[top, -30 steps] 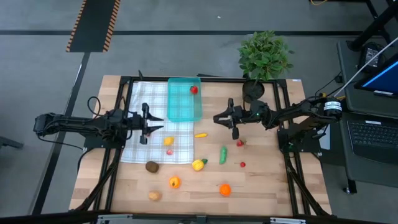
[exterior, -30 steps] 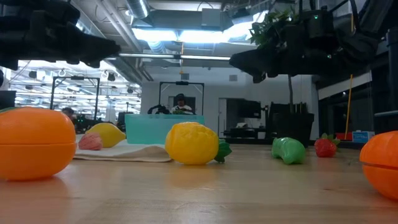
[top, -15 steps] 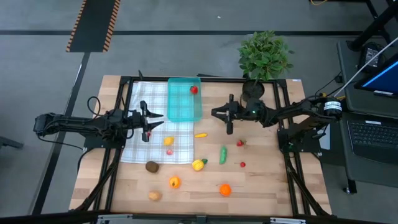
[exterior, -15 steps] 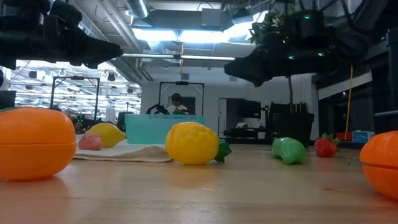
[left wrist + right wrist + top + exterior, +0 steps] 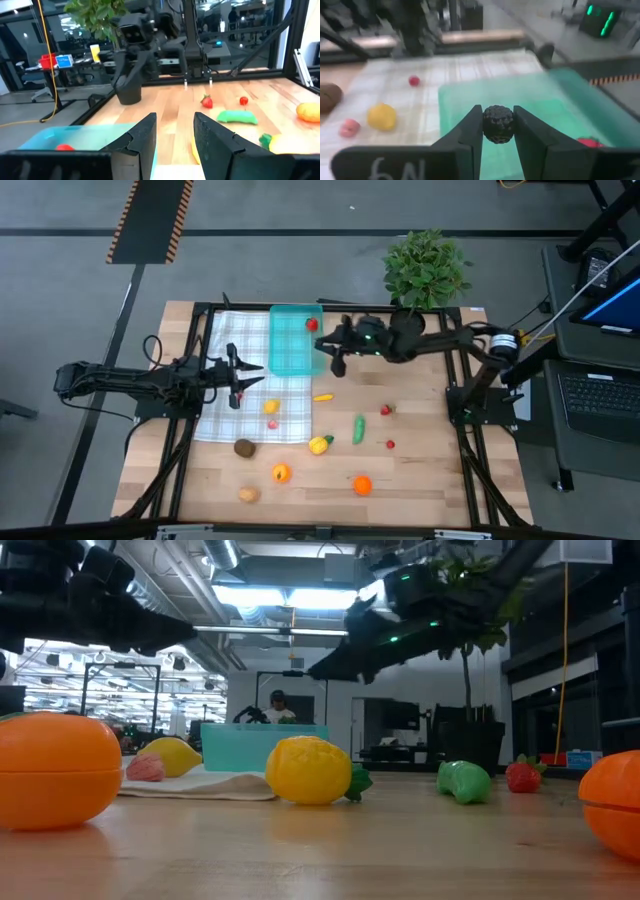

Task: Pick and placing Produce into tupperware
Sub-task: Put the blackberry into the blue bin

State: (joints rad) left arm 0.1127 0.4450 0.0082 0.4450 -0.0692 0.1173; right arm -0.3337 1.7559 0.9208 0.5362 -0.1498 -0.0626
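The left gripper hovers over the white checked cloth on the left part of the table, its fingers spread apart and empty. The teal container lies at the far middle of the table, partly on the cloth, with one red piece in its far right corner. The right gripper is raised just beside the container's right edge, fingers clenched on a small dark berry. On the cloth near the container lie a yellow piece and a pink piece. Right of the cloth, a green elongated piece and a strawberry rest on the bare wood. A potted plant stands at the far right
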